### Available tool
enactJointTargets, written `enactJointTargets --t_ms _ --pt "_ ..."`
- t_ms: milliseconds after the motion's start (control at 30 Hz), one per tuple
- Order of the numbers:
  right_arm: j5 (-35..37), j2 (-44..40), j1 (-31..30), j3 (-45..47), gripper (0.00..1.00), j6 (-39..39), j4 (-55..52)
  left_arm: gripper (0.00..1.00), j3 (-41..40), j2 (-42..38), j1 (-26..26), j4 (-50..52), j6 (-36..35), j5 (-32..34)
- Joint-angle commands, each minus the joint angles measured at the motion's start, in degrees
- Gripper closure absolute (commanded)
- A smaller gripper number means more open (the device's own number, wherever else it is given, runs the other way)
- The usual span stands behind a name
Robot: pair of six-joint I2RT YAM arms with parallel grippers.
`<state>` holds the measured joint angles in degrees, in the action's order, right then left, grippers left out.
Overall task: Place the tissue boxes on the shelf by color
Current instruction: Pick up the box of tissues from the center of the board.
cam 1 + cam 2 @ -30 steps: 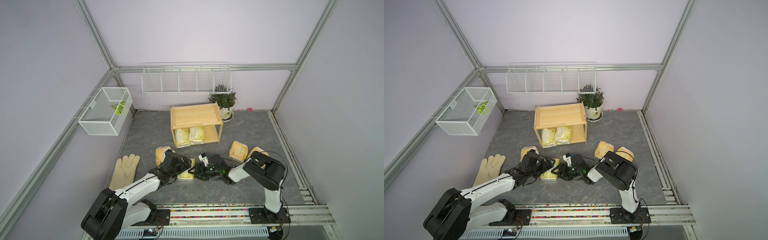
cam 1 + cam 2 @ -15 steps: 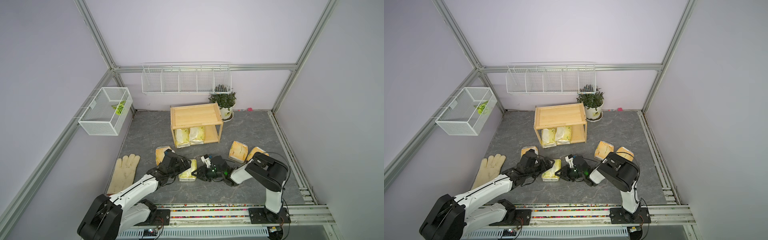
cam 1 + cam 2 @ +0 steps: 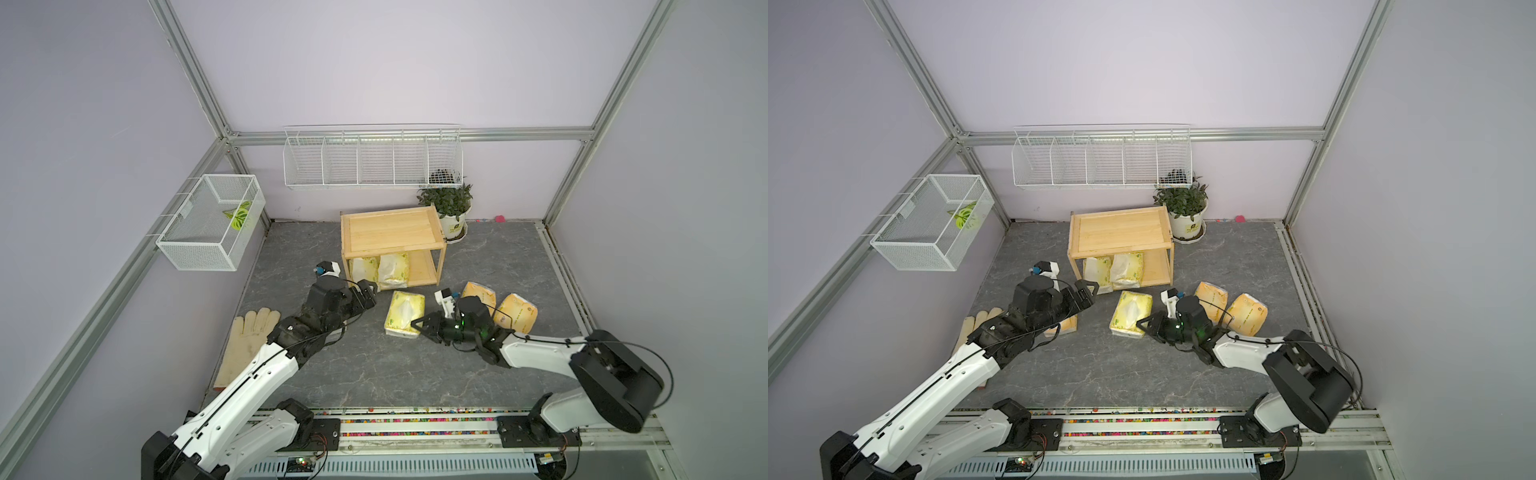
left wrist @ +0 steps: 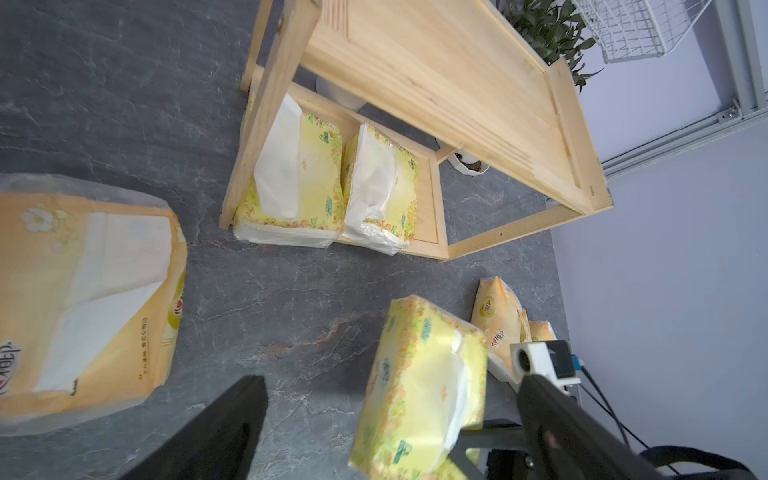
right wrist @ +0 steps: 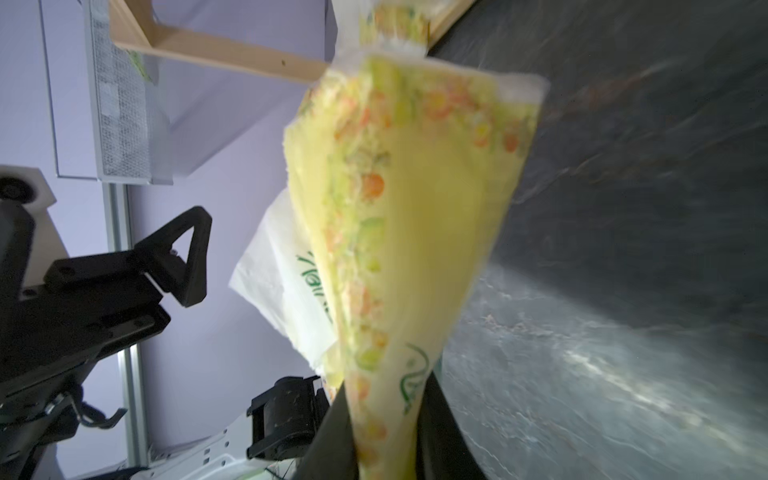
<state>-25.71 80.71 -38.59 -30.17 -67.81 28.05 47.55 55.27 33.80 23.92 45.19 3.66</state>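
At lower centre of a top view, right end effector (image 3: 419, 325) is pinching the lemon-yellow pack (image 3: 405, 313) by its edge; judging a slow lift toward the shelf (image 3: 390, 227) safest

On the shelf (image 3: 392, 250) two lemon packs (image 3: 392, 270) crowd the lower tier, one slot beside them open.

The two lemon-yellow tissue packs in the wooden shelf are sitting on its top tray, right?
No. The two lemon-yellow tissue packs sit side by side on the bottom tier of the wooden shelf, under its top tray, which holds nothing. Both top views show it.
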Motion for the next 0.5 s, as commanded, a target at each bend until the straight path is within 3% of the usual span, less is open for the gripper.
enactJointTargets --t_ms 0,267,467 --pt "4.2 -5.58 3.37 -3.65 0.82 9.36 -18.08 0.0 2.05 0.0 -0.05 4.47 -2.8 1.47" --pt "10.45 -2.37 6.33 -14.92 0.83 19.87 -32.9 0.0 3.6 1.23 -0.02 4.38 -3.79 0.74" --pt "15.97 2.0 6.42 -18.4 0.84 18.82 -32.18 0.0 3.03 0.29 0.03 4.47 -3.79 0.82"
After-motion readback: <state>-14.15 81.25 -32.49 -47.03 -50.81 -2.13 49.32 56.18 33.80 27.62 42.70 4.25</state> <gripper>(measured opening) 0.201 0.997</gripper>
